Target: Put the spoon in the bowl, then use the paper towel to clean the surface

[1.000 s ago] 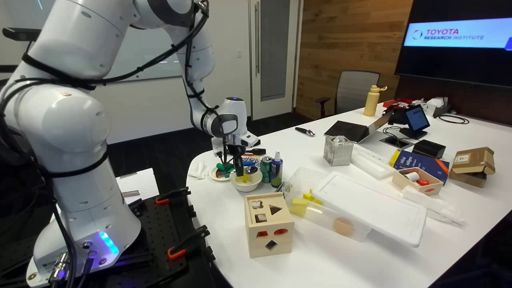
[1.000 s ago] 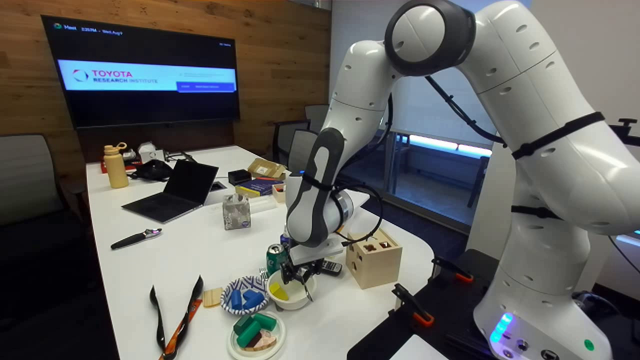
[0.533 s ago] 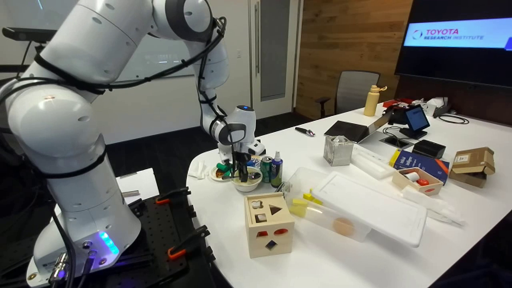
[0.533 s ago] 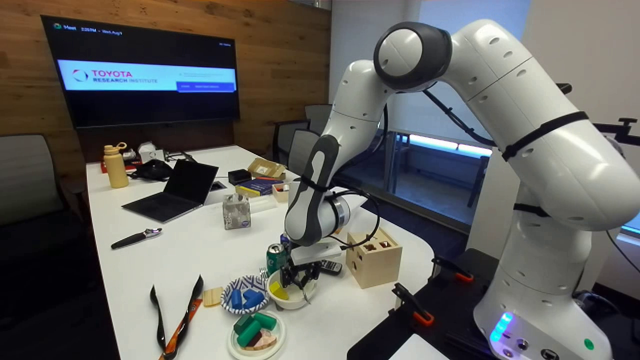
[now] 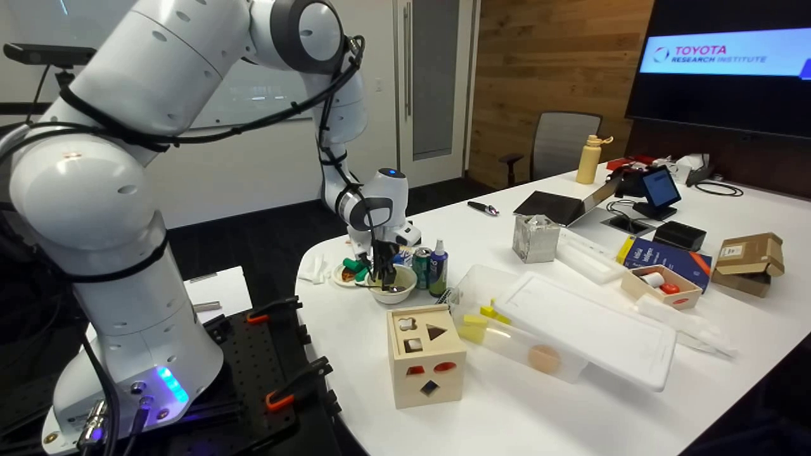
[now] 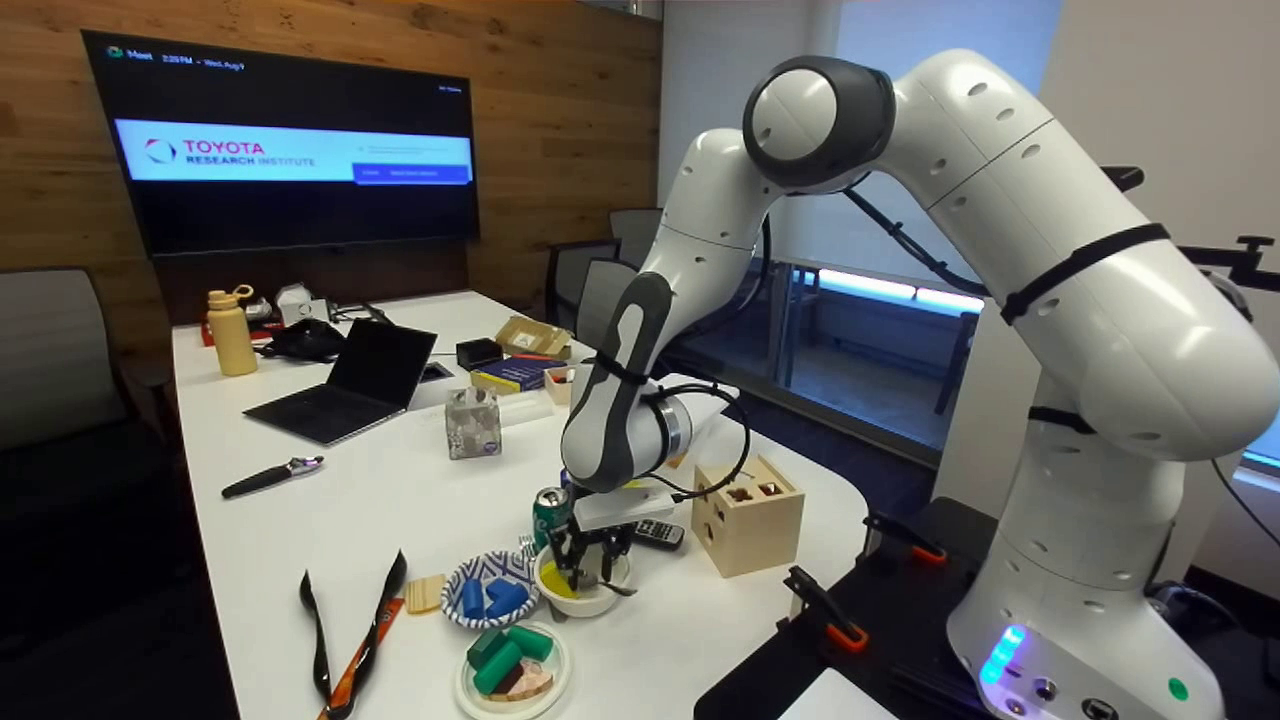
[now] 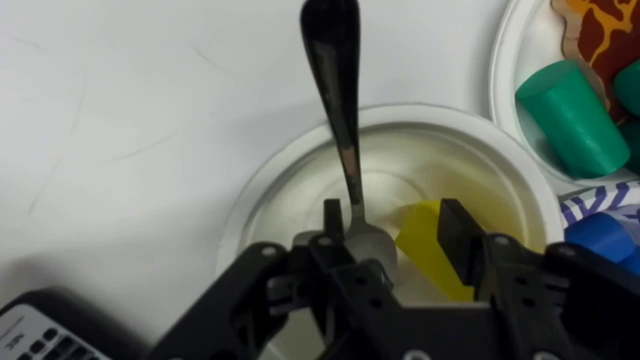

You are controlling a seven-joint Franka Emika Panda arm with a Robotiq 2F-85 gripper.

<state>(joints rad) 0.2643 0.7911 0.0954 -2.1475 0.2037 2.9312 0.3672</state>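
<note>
The shiny metal spoon [image 7: 345, 130] has its head inside the small round pale-rimmed bowl [image 7: 410, 114] and its handle out over the rim, a yellow block [image 7: 427, 252] near that head. At the bowl, the black tool [image 7: 392, 220] has its jaws spread well apart and grips nothing (whether it touches the spoon, I cannot tell). In an exterior view, a pale wooden shape-sorter cube [image 6: 748, 530] stands right of the bowl on the glossy white worktop [image 6: 660, 650]
</note>
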